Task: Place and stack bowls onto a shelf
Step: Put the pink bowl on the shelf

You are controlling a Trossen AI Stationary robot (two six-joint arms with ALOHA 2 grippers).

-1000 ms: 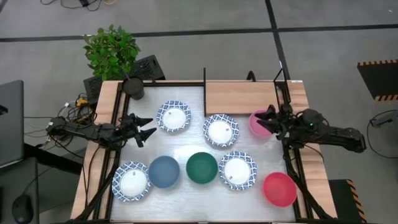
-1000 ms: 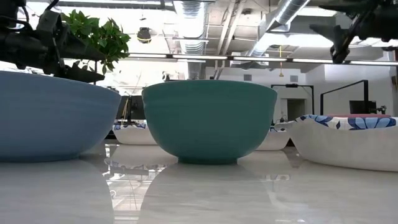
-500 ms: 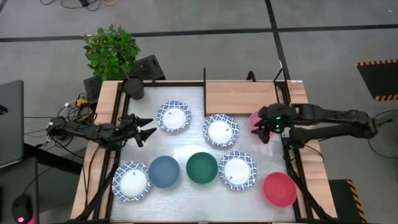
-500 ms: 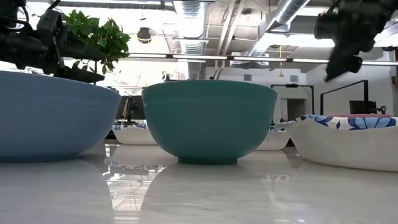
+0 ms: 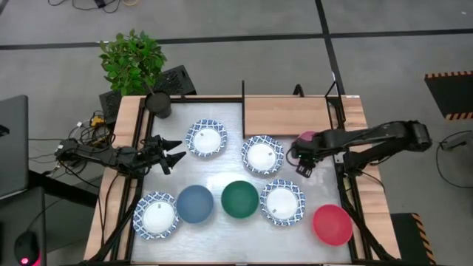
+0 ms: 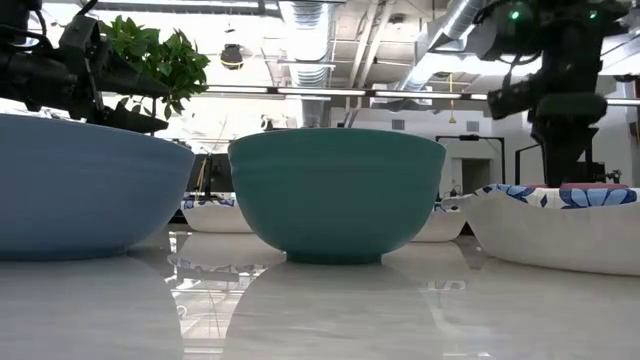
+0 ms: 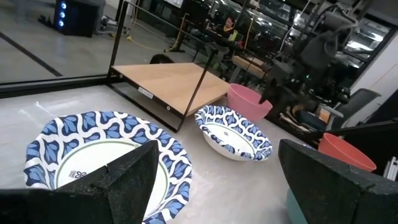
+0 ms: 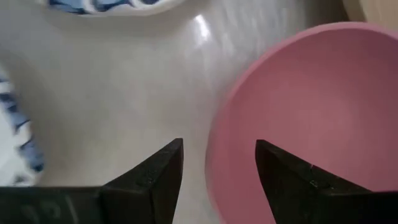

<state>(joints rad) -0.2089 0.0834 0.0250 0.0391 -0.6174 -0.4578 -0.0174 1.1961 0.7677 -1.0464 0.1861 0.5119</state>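
My right gripper (image 5: 303, 160) points down over the pink bowl (image 5: 305, 137), which sits on the table in front of the wooden shelf (image 5: 287, 114). In the right wrist view the gripper (image 8: 217, 171) is open, one finger outside and one inside the pink bowl's (image 8: 311, 106) rim (image 8: 214, 149), apart from it. My left gripper (image 5: 171, 153) waits open above the table's left edge. Four blue-patterned white bowls (image 5: 205, 138) (image 5: 261, 154) (image 5: 281, 201) (image 5: 156, 215), a blue (image 5: 194, 203), a green (image 5: 239, 199) and a red bowl (image 5: 332, 224) stand on the table.
A potted plant (image 5: 133, 63) stands at the table's far left corner. Thin black posts (image 5: 243, 100) frame the shelf. The patterned bowl nearest the pink one (image 8: 112, 5) lies close to my right gripper. In the low view the green bowl (image 6: 337, 195) and blue bowl (image 6: 80, 190) fill the foreground.
My right gripper has tipped from level to pointing down and has come down to the pink bowl's rim. The bowls have kept still.
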